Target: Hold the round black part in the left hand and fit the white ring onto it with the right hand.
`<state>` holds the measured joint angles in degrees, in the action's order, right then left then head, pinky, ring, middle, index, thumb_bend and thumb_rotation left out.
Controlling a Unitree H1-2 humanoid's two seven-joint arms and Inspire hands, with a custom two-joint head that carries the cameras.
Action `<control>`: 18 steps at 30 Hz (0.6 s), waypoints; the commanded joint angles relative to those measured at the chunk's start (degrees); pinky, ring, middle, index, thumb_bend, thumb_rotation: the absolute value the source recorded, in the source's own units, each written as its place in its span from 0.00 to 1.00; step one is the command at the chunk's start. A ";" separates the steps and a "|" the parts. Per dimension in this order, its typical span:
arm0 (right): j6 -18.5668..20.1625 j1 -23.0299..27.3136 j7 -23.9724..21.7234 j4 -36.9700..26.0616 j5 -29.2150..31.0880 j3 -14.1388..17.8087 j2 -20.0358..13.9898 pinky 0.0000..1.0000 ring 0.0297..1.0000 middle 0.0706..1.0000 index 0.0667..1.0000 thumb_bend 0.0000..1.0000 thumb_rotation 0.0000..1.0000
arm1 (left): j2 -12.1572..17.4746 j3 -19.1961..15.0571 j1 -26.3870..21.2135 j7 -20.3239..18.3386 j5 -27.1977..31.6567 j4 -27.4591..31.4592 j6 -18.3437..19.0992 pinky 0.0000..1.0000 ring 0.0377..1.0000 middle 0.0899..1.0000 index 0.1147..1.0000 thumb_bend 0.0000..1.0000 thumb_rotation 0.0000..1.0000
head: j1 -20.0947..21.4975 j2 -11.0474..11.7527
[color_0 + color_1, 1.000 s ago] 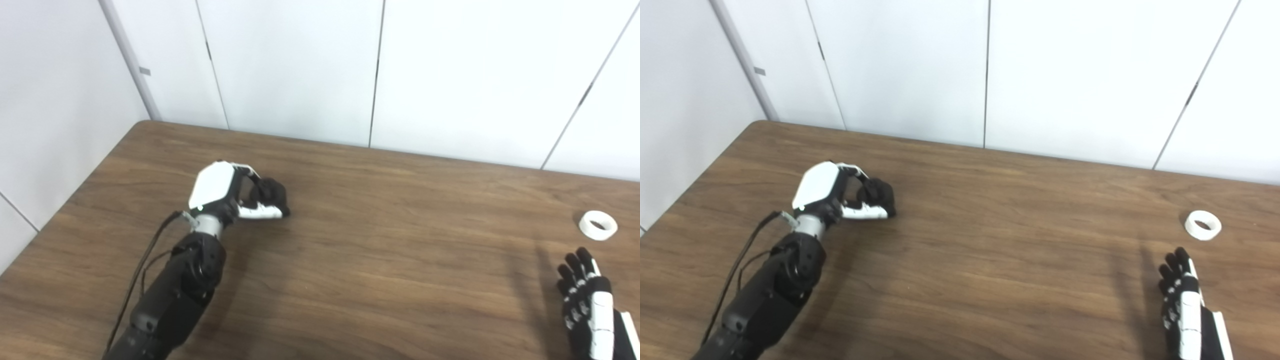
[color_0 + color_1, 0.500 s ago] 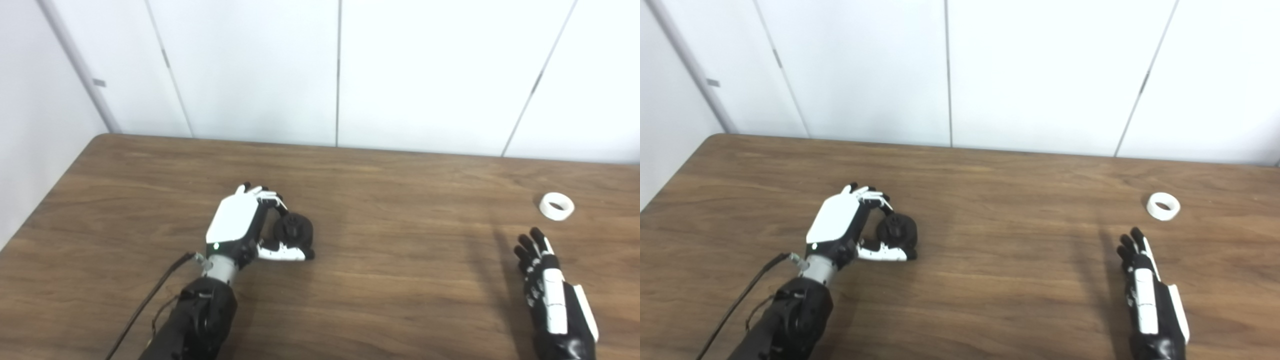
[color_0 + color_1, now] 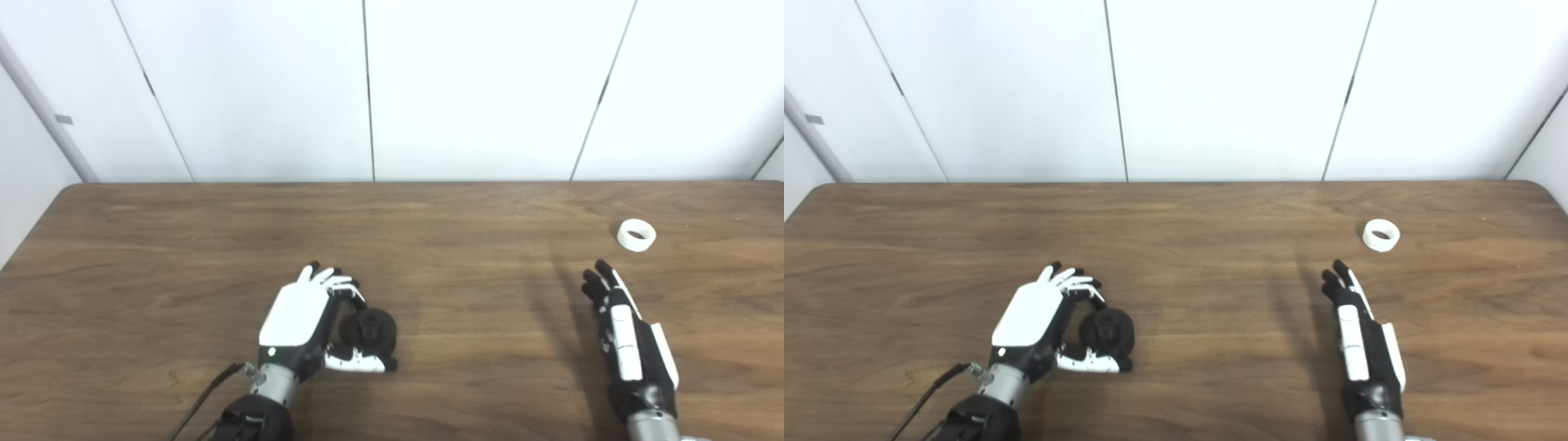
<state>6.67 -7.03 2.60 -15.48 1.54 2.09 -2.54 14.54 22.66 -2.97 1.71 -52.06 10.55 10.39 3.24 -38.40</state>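
The left hand (image 3: 300, 321) is curled around the round black part (image 3: 369, 329), with fingers behind it and the thumb in front, low over the brown table (image 3: 465, 294). The right hand (image 3: 625, 331) is flat, fingers straight and close together, holding nothing. The white ring (image 3: 636, 235) lies on the table, near the right hand's fingertips but apart.

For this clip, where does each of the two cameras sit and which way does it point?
Left eye view: on the head, looking down at the wooden table; left hand around the round black part, right hand open.
Right eye view: beside it, a little further right, same downward aim; both forearms rise from the bottom edge.
Shared: both hands, the part, the white ring lying apart beyond the right hand.
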 commanded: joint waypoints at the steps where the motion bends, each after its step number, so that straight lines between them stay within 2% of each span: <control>1: 0.40 0.68 -0.08 -2.63 -0.45 -0.38 0.81 1.00 0.94 0.91 0.93 0.49 0.97 | -0.48 0.14 -0.35 0.87 -1.08 1.59 -1.75 1.00 0.90 0.77 0.42 0.53 0.06 | 0.43 -0.38; 12: 2.22 1.29 0.90 -4.47 -2.08 -0.27 1.42 1.00 0.91 0.89 0.91 0.51 0.94 | -1.84 1.00 2.14 0.41 -1.33 -0.08 -3.96 1.00 0.92 0.79 0.42 0.52 0.06 | 2.10 -2.53; 18: 2.94 1.37 0.12 -5.04 -1.79 0.24 0.65 1.00 0.93 0.90 0.91 0.54 0.91 | -2.26 1.28 2.60 0.84 -2.75 -1.37 -4.23 1.00 0.92 0.78 0.42 0.52 0.06 | 2.16 -3.24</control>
<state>10.82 -6.74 2.94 -17.86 -0.43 2.04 -1.58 12.08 23.73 -0.68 2.42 -53.63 9.74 6.23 5.36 -41.57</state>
